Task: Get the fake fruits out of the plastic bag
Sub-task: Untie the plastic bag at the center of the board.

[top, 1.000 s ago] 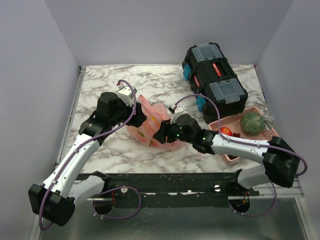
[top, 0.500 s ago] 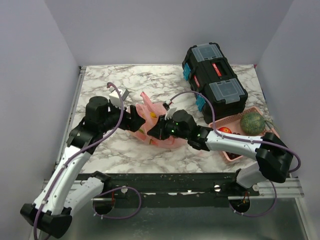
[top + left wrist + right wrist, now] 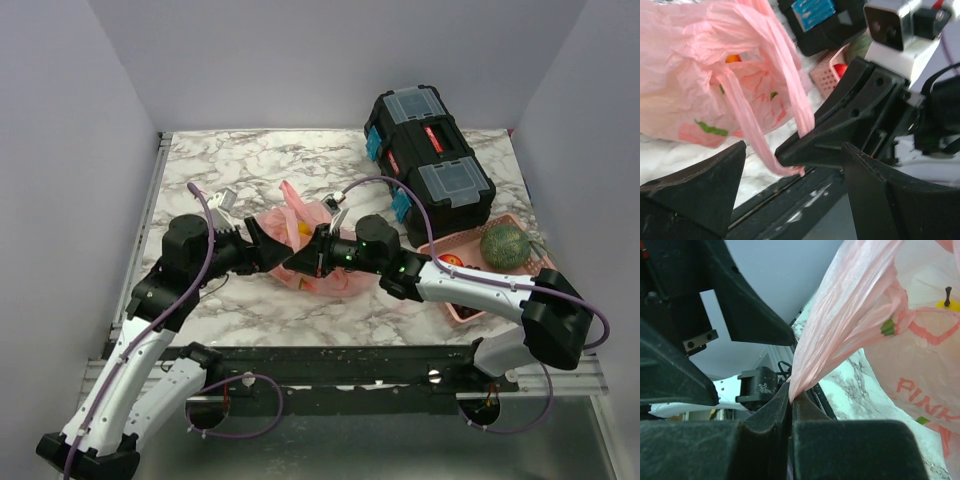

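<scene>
R gripper (image 3: 297, 268) has shut, clamped on plastic bag (image 3: 312, 222) handle at bag's 7 o'clock; L gripper (image 3: 262, 246) apart. Some fake fruits (image 3: 732, 58) seemingly inside; others in pink basket.

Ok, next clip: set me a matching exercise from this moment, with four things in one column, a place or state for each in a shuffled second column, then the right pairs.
Column one:
1. right tool
2. left tool
3. green melon
4. black toolbox

Column two:
A. lying in the pink basket
B. open, holding nothing
C. standing behind the basket, lids closed
D. shut on a strip of the plastic bag

Pairs: 1-D, 2-B, 3-A, 4-C
</scene>
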Tool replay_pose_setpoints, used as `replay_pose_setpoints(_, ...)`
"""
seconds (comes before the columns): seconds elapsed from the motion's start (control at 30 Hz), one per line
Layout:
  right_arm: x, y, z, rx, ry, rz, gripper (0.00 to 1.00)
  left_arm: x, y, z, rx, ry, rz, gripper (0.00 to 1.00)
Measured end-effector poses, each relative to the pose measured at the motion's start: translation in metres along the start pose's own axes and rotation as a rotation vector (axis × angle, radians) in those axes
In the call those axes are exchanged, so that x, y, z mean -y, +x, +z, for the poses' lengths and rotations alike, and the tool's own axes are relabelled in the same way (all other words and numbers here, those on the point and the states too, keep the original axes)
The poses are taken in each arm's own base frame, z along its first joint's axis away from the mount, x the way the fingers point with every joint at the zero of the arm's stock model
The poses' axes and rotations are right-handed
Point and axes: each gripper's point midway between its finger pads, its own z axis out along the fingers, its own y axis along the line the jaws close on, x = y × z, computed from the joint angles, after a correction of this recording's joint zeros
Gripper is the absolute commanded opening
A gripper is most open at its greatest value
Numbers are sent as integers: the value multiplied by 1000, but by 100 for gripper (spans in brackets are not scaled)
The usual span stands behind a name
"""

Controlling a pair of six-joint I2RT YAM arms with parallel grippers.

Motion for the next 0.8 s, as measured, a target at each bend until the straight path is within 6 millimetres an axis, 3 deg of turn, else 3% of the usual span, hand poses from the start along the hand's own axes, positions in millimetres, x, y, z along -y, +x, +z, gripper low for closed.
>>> replay_pose_setpoints(0.3, -13, -1, -8, 12, -61, 6, 5, 7, -6, 27, -20, 11, -332, 87)
replay_pose_setpoints(0.5, -18, -3, -11, 19, -75, 0, 5, -10, 20, 47, -115, -31, -517, 91)
replay_pose_setpoints(0.67, -19, -1, -11, 11, -87, -3, 5, -8, 21, 52, -110, 7, -557, 75)
replay_pose_setpoints(0.8, -20, -1, -12, 9, -96, -7, 10, -3, 18, 55, -112, 42, -560, 51)
